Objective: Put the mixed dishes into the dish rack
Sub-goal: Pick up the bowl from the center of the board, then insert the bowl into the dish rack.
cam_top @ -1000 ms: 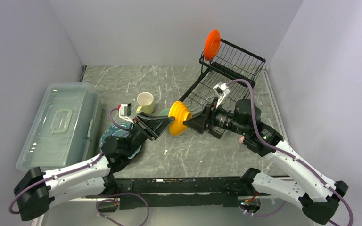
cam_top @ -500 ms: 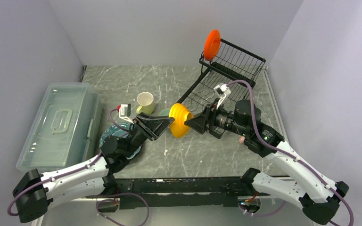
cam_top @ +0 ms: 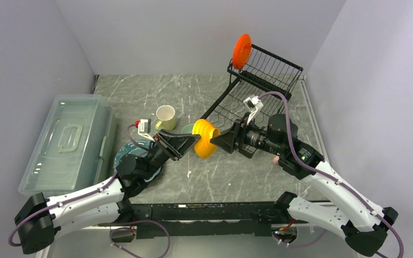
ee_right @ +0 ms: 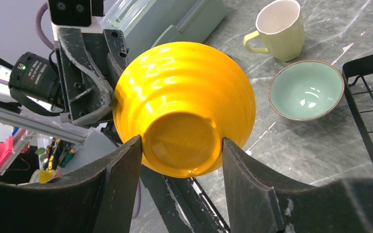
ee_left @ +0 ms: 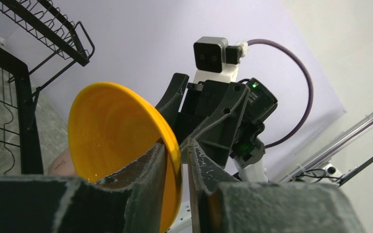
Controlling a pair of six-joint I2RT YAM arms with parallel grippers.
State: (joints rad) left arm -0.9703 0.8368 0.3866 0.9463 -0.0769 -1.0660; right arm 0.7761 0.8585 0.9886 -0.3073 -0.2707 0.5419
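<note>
From above, the small orange-red plate (cam_top: 242, 51) stands on edge at the far left corner of the dish rack (cam_top: 269, 70), the only piece loaded. The orange-yellow bowl (cam_top: 204, 138) hangs above mid-counter between both arms. The pale yellow mug (cam_top: 165, 116), pale green bowl (cam_top: 187, 128) and teal plates (cam_top: 121, 156) wait on the counter (cam_top: 193, 91), so most of the job is left. A clear bin (cam_top: 67, 142) fills the left side, and open counter lies near and far.

In the left wrist view, the left claw (ee_left: 177, 155) is narrow, the bowl's rim between its fingers, not yet pinched as they close.

In the right wrist view, the right claw (ee_right: 182, 145) stands wide, clasping the bowl's foot. The rack's black edge lies just right, beside the green bowl, with a free path toward it.
</note>
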